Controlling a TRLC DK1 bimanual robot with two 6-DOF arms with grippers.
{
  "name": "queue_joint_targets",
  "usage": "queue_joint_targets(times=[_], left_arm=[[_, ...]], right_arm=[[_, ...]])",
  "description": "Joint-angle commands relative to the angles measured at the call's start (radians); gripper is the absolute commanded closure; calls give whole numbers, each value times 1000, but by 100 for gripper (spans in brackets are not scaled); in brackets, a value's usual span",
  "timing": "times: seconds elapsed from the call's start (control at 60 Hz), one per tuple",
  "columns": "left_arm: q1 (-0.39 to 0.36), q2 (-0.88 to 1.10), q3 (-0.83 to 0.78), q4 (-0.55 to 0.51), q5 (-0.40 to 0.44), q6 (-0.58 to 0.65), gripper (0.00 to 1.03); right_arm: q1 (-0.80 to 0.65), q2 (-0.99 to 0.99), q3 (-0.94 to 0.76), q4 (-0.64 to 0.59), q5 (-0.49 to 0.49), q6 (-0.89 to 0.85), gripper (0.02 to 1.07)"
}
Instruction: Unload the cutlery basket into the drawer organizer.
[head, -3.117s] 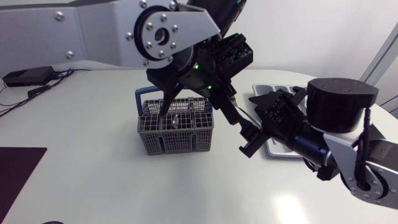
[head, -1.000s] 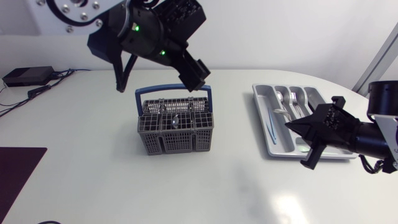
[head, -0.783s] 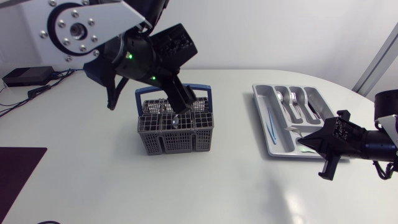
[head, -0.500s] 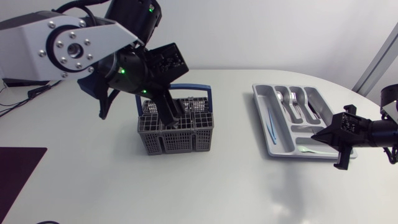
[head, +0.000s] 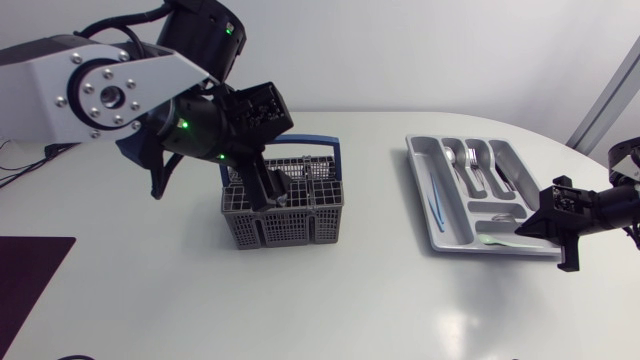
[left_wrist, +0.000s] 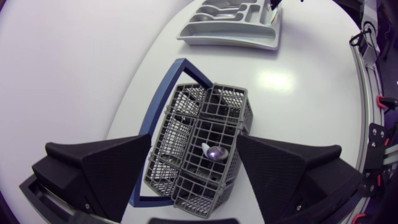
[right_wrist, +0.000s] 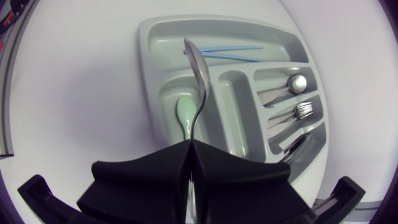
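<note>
The grey cutlery basket (head: 285, 225) with a blue handle stands left of the table's middle. My left gripper (head: 262, 186) hangs just above it, open. In the left wrist view its fingers (left_wrist: 118, 168) straddle the basket (left_wrist: 211, 109), where one silver spoon (left_wrist: 215, 151) stands in a cell. The grey drawer organizer (head: 421, 192) lies at the right. At its near right corner my right gripper (head: 548, 222) is shut on a silver utensil (right_wrist: 198, 87), whose free end points out over the organizer (right_wrist: 148, 68).
The organizer holds a pale green spoon (right_wrist: 185, 117), thin blue sticks (right_wrist: 233, 53) in its long compartment, and silver forks and spoons (right_wrist: 297, 111) in the far compartments. Bare white tabletop lies between the basket and the organizer.
My left arm has moved to the left, nearly level, above the basket. My right arm has drawn back to the right with the utensil, towards the organizer's near right corner.
</note>
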Motion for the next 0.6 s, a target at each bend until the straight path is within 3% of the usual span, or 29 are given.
queue_joint_targets(times=[0.0,0.1,0.217,0.383,0.583], left_arm=[[1,-36,-34,11,46,24,9],[-39,-36,-38,17,115,21,9],[-115,-11,-52,89,122,30,9],[-211,9,-49,195,204,25,8],[-281,76,-57,304,205,18,8]], right_arm=[[11,-37,69,-111,-13,-45,102],[54,-118,72,-216,-49,-32,102],[145,-208,50,-303,-71,14,102],[307,-291,9,-314,-92,165,102],[459,-325,0,-315,-120,323,102]])
